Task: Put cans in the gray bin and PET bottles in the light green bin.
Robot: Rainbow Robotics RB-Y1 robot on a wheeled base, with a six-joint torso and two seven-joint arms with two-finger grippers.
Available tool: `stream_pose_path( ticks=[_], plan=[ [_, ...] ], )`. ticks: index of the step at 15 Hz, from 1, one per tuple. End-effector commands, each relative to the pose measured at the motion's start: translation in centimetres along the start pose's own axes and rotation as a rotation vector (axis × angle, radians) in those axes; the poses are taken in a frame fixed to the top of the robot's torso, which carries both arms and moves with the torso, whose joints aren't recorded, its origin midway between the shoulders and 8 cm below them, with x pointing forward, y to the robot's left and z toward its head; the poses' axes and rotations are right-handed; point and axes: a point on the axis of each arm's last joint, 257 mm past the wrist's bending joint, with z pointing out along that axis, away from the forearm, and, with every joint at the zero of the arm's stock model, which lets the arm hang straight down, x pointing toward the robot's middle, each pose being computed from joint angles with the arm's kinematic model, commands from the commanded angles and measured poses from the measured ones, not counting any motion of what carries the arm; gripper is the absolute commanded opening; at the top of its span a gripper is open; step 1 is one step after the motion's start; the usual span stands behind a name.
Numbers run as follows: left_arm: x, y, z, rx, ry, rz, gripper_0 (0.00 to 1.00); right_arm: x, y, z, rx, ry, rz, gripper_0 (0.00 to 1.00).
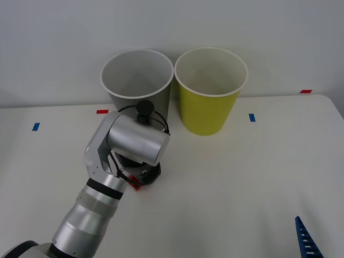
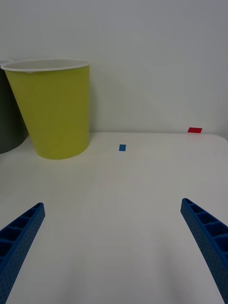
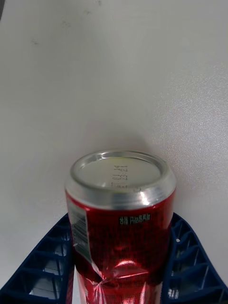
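A white tabletop [image 1: 242,177] stretched beneath the robot, backed by a plain pale wall. At its far edge two tall tapered bins stood side by side, rims nearly touching: the gray bin [image 1: 121,95] on the robot's left and the light green bin [image 1: 207,110] on its right, both showing white rims and white insides. From the right wrist camera the light green bin [image 2: 57,111] rose just beside the gray bin [image 2: 10,121].

The left arm [image 1: 107,183], silver and bulky, reached across the tabletop in front of the gray bin, its wrist bent downward. The left gripper [image 3: 121,266] was closed around the can [image 3: 121,223], its blue ribbed fingers [image 3: 42,266] pressing both sides of the red body. The can's silver end, stamped with a date code, faced up toward the wrist, and its red wall looked dented near the grip. From the front camera a sliver of the red can [image 1: 134,185] showed under the wrist, low over the tabletop and near the gray bin.

The right gripper [image 2: 111,237] waited at the near right of the tabletop, well apart from the bins, its fingers [image 2: 21,232] spread wide and holding nothing.

Small blue [image 1: 251,117] and red [image 1: 102,112] tape marks dotted the tabletop.
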Motion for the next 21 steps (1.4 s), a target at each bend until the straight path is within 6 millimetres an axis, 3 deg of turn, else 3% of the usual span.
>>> stream_pose_path(
  ticks=[1, 8, 11, 14, 21],
  plan=[
    [-0.1, 0.0, 0.0, 0.002, -0.003, -0.010, 0.00, 0.0, 0.0, 0.0, 0.000, 0.000, 0.000, 1.00],
    [-1.2, -1.5, -1.1, -0.035, -0.041, -0.025, 0.00, 0.0, 0.0, 0.0, 0.000, 0.000, 0.000, 1.00],
    [-2.3, -2.8, -3.2, -0.024, -0.138, -0.062, 0.00, 0.0, 0.0, 0.0, 0.000, 0.000, 0.000, 1.00],
    [-4.4, -4.4, -7.5, 0.009, -0.315, -0.059, 0.00, 0.0, 0.0, 0.0, 0.000, 0.000, 0.000, 1.00],
    [-5.9, -3.0, -18.6, 0.076, -0.654, -0.017, 0.00, 0.0, 0.0, 0.0, 0.000, 0.000, 0.000, 1.00]
  ],
)
